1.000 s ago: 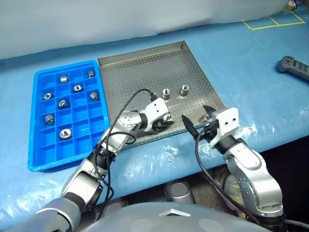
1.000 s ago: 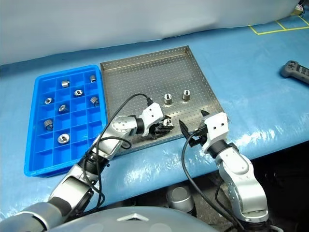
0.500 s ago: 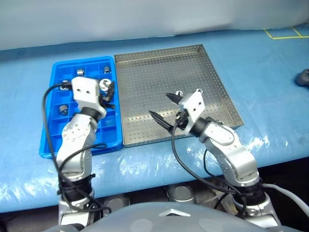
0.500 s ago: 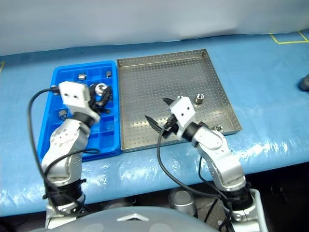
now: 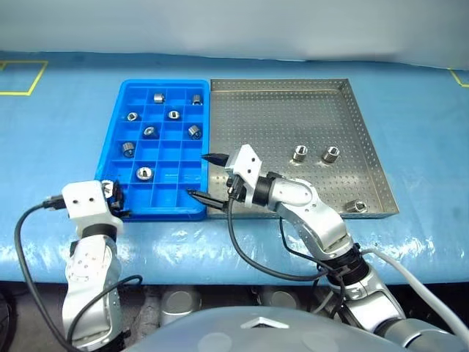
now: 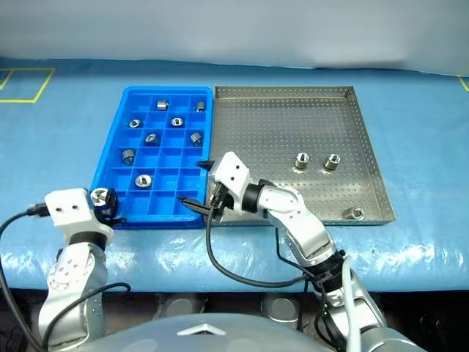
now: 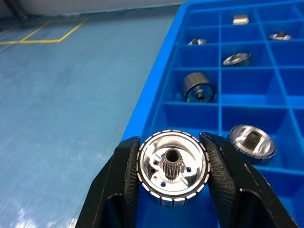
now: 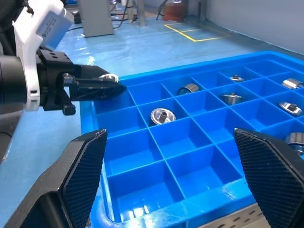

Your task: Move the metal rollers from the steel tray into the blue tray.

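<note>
Since a second ago the left pincer [image 5: 111,192] has carried a roller out of the steel tray [image 5: 293,121] and is now sitting at the near-left corner of the blue tray [image 5: 117,136], while the right pincer [image 5: 206,177] has swung across from the steel tray's near edge to the seam between the two trays.

The counter [image 5: 58,125], draped in pale blue, is carrying both trays side by side, the steel tray touching the blue tray's right wall. In the steel tray three metal rollers [image 5: 300,153] are lying: two near each other right of the blue tray past mid-floor, and one [image 5: 357,206] at the near-right corner. The blue tray is holding eight rollers [image 5: 143,173] in separate compartments, all in its far and middle rows; the nearest row of compartments is bare.

The left pincer is clamping one shiny roller [image 7: 173,169] between its two fingers [image 7: 124,175], just over the blue tray's near-left rim. The right pincer is standing wide, gripping nothing, pointing leftward over the blue tray's near-right compartments.
</note>
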`<state>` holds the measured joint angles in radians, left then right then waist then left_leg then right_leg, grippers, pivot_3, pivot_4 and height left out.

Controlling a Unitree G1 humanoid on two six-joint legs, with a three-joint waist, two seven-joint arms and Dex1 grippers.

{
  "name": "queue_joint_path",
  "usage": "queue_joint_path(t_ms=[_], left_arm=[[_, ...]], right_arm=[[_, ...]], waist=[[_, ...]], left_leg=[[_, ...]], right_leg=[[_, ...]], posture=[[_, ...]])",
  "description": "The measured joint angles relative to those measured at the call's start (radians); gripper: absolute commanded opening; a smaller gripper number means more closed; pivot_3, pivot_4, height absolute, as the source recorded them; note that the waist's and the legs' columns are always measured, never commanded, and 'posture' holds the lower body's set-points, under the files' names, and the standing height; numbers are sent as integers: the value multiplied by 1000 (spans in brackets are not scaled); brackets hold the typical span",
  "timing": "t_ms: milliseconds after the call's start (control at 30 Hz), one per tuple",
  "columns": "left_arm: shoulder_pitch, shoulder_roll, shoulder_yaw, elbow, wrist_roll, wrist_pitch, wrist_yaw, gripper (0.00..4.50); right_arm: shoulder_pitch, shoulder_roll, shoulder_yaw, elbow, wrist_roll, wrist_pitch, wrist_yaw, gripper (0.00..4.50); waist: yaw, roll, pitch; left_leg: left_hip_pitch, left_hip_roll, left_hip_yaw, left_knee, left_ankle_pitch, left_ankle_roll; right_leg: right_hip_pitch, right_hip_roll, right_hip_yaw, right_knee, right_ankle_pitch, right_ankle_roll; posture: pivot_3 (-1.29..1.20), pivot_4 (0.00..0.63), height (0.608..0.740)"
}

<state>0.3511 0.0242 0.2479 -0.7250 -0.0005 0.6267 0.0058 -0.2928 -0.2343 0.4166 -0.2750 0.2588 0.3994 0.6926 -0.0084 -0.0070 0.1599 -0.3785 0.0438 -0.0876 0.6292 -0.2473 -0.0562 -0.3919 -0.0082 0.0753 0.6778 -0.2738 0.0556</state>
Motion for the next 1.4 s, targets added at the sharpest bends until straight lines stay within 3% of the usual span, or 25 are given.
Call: queue_joint_path(t_ms=[67, 333, 367, 500, 667, 867, 1067, 1367, 1400], left_arm=[[10, -8, -3, -9, 2, 2, 16, 1683], [-44, -17, -6, -10, -27, 15, 16, 4333], [-59, -17, -13, -9, -37, 8, 11, 4459], [-127, -11, -71, -2, -71, -79, -40, 4459], [-179, 32, -193, 67, -87, -187, -131, 4459], [-194, 110, -324, 179, -117, -295, -288, 4459], [-218, 130, -383, 221, -130, -340, -349, 4459], [-215, 147, -405, 229, -176, -347, -400, 4459], [-214, 149, -410, 229, -178, -347, -403, 4491]], right_arm=[[-1, 3, 2, 2, 0, -3, 5, 4500], [6, 3, -15, 1, -4, -2, -10, 4500], [10, 4, -23, -3, -4, 0, -23, 4500], [38, 32, -79, -14, -45, 31, -159, 4500], [13, 149, -210, 49, -195, 110, -501, 4500], [5, 231, -317, 108, -288, 152, -740, 4500], [5, 316, -380, 173, -336, 184, -896, 4500], [-15, 329, -443, 267, -311, 186, -960, 4500], [-24, 334, -454, 282, -303, 186, -961, 4314]], waist=[[0, 0, 0], [-2, 0, 0], [-1, 0, 0], [-5, 0, 0], [-18, 1, -1], [-39, 1, -1], [-66, 2, -1], [-80, 3, -1], [-80, 3, 0]], left_leg=[[0, 0, 0, 0, 0, 0], [0, 0, -1, 0, 0, 0], [0, 0, -1, 0, 0, 0], [0, 0, 0, 0, 1, -1], [0, 0, 0, -1, 1, -2], [-2, 0, 1, -3, 1, -2], [-2, 0, 1, -3, 1, -2], [-2, 0, 1, -3, 1, -1], [-2, 0, 1, -3, 1, -1]], right_leg=[[0, 0, 0, 0, 0, 0], [0, 0, -1, 0, 0, -1], [0, 0, -1, 0, 0, -1], [0, 0, 0, 0, 1, -1], [-1, 0, 0, 1, 1, -2], [-3, 0, 1, 0, 0, -3], [-3, 0, 2, 1, 0, -3], [-3, 1, 2, 1, 0, -3], [-3, 1, 2, 1, 0, -3]], posture=[[144, 150, 740], [109, 150, 740], [84, 150, 740], [50, 150, 740], [-5, 150, 740], [-42, 150, 740], [-59, 150, 740], [-55, 150, 740], [-55, 150, 740]])
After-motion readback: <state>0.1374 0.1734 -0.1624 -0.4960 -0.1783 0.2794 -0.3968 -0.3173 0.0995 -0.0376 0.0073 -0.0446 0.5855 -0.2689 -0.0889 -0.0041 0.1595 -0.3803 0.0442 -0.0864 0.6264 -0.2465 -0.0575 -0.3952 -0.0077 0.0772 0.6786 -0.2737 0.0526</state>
